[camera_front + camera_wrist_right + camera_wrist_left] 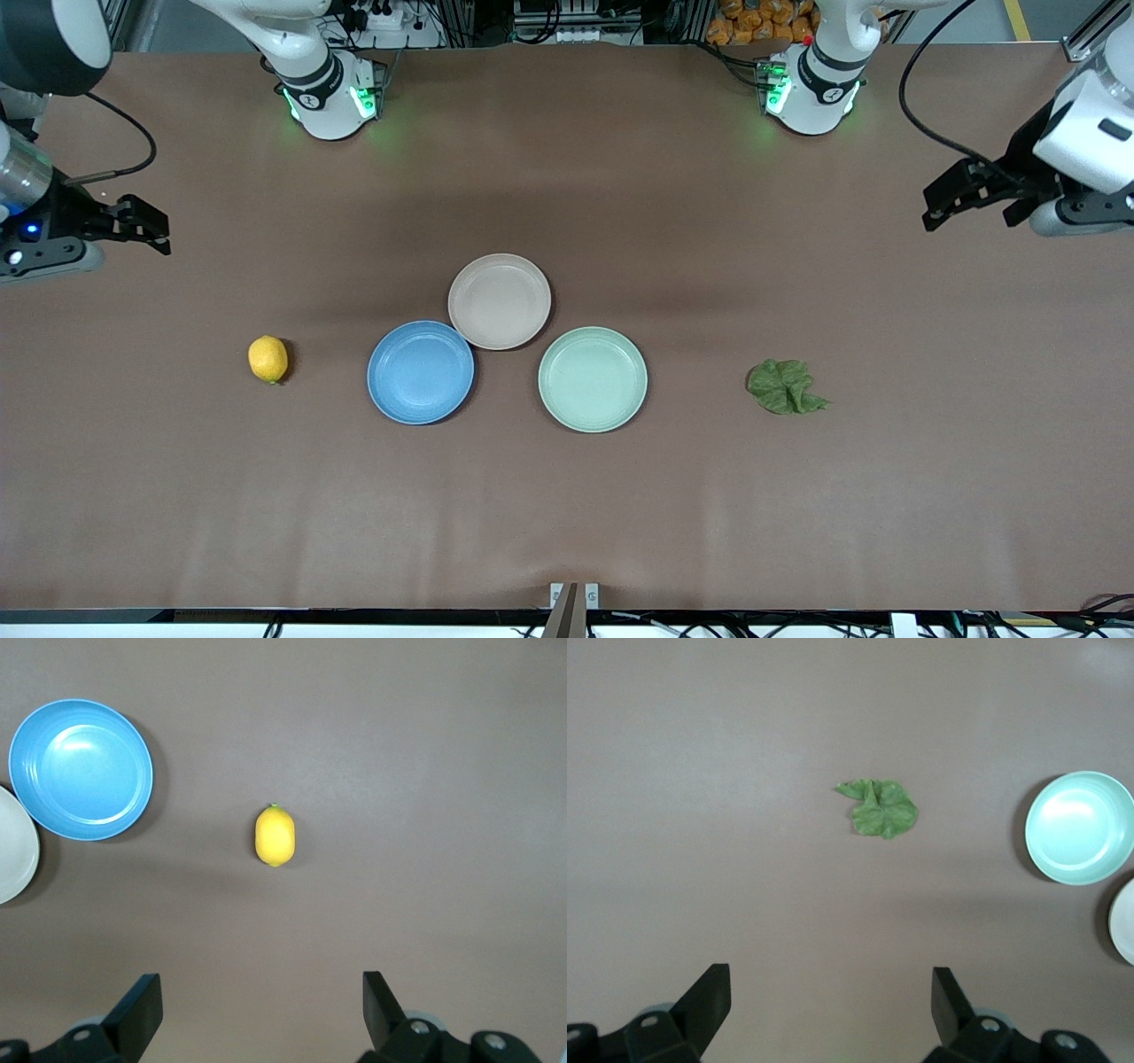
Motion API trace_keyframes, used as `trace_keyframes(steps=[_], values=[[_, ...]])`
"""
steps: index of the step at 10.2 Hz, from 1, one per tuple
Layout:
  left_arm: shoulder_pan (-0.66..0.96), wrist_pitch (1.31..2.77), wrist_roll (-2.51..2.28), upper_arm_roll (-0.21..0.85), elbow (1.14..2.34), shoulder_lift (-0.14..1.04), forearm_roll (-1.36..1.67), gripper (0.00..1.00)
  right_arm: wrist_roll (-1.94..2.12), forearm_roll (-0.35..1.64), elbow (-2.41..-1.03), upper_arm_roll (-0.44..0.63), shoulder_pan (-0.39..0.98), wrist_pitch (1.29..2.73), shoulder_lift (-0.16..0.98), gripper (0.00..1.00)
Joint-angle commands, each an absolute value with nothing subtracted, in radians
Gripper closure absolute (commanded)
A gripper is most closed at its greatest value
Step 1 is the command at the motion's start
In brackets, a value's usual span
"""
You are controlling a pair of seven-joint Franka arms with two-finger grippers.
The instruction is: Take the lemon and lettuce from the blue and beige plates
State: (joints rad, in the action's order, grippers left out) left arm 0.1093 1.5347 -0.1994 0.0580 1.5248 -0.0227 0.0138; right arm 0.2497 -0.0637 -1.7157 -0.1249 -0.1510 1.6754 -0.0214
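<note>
I see both arms folded out to the ends of the brown counter (567, 514), each wrist held high with its camera looking straight down. The left gripper (961, 199) hangs over bare counter at the left arm's end, its jaws spread wide and holding nothing; the left wrist view shows the two black fingers (709, 1001) well apart with only brown surface between them. The right gripper (142, 226) hangs over the right arm's end in the same pose, jaws wide and empty.

The small oval yellow lemon (267, 359) lies directly on the counter, not on any plate, toward the right arm's end and well apart from the round mid-blue plate (420, 372). The dark green wrinkled lettuce leaf (785, 387) lies flat on the counter toward the left arm's end, apart from the pale mint-green plate (593, 379).

The three plates sit clustered mid-counter. The pale beige-pink plate (499, 301) is farthest from the front camera, its rim touching the blue plate's rim. The mint-green plate sits just beside both. I see all three plates bare inside.
</note>
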Motion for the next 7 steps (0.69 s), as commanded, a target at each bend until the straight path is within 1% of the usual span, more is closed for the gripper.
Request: trace_keyframes(steps=[1, 2, 5, 7], values=[[0.065, 1.502, -0.149, 0.109, 1.490, -0.018, -0.011, 0.00, 0.159, -0.026, -1.620, -0.140, -0.179, 1.637, 0.008, 0.00], [0.063, 1.502, -0.126, 0.109, 1.489, -0.018, -0.030, 0.00, 0.108, -0.026, -1.609, -0.141, -0.175, 1.635, 0.008, 0.00], [0.061, 1.503, -0.045, 0.101, 1.457, -0.018, -0.049, 0.00, 0.118, -0.026, -1.585, -0.147, -0.166, 1.637, 0.008, 0.00], [0.061, 1.503, -0.046, 0.106, 1.457, -0.018, -0.035, 0.00, 0.126, -0.022, -1.572, -0.150, -0.157, 1.647, 0.008, 0.00]])
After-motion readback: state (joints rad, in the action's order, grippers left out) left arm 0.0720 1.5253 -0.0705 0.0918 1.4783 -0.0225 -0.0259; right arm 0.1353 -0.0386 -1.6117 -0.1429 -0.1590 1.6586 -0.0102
